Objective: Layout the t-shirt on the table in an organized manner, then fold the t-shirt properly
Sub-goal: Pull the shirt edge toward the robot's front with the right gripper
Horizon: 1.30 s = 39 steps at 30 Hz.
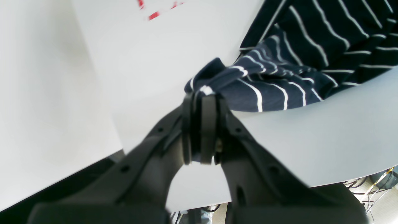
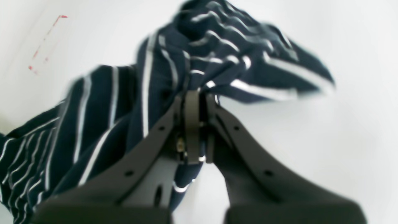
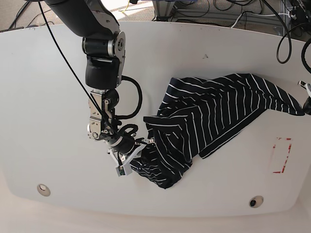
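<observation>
Dark gripper jaws fill both wrist views, each pair closed on cloth. Right gripper [image 2: 197,93] pinches a bunched fold of the shirt [image 3: 214,116]; left gripper [image 1: 202,95] pinches a striped corner at the table [image 3: 58,73] edge. Crumpled and stretched between them, the shirt lies across mid-table, near a red mark [image 3: 282,155] and two round fittings [image 3: 256,201]

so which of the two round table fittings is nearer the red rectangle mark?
The round fitting at the front edge, close to the red rectangle mark. The other fitting sits far across the table, beyond the t-shirt.
</observation>
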### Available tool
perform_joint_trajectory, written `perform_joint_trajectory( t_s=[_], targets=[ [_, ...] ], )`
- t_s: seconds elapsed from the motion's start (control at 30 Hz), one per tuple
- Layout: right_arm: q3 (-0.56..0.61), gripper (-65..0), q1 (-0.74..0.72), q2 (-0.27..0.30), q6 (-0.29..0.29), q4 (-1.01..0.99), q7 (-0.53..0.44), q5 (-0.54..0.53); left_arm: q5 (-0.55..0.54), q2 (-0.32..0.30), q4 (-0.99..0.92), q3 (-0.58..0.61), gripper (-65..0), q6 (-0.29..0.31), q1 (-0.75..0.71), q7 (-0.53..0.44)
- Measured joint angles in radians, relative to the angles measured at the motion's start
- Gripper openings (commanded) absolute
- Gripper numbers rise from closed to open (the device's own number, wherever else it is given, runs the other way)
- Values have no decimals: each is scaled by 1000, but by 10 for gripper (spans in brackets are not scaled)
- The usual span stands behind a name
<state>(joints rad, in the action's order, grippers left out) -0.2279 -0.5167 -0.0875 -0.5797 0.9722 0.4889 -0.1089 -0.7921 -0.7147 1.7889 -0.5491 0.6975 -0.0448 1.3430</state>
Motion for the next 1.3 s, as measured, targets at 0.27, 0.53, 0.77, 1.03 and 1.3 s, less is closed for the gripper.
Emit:
perform_joint_trajectory(
  t_s=[0.27, 0.53, 0.77, 1.03, 1.3],
  targets=[
    [1, -650, 74, 30, -2, 301, 185, -5, 5, -3, 0, 80, -650, 0, 82, 1],
    [-3, -650, 99, 100, 0, 592, 359, -4, 5, 30, 0, 171, -650, 0, 229, -2],
    [-4, -650, 167, 137, 1, 700, 413, -7, 48, 32, 1, 205, -650, 0, 290, -4],
    [-1, -650, 336, 124, -4, 760, 436, -3, 168, 30, -1, 205, -650, 0, 297, -4],
    [0, -650, 442, 82, 0, 845, 432, -2, 171, 31, -1, 205, -650, 0, 296, -97]
  ],
)
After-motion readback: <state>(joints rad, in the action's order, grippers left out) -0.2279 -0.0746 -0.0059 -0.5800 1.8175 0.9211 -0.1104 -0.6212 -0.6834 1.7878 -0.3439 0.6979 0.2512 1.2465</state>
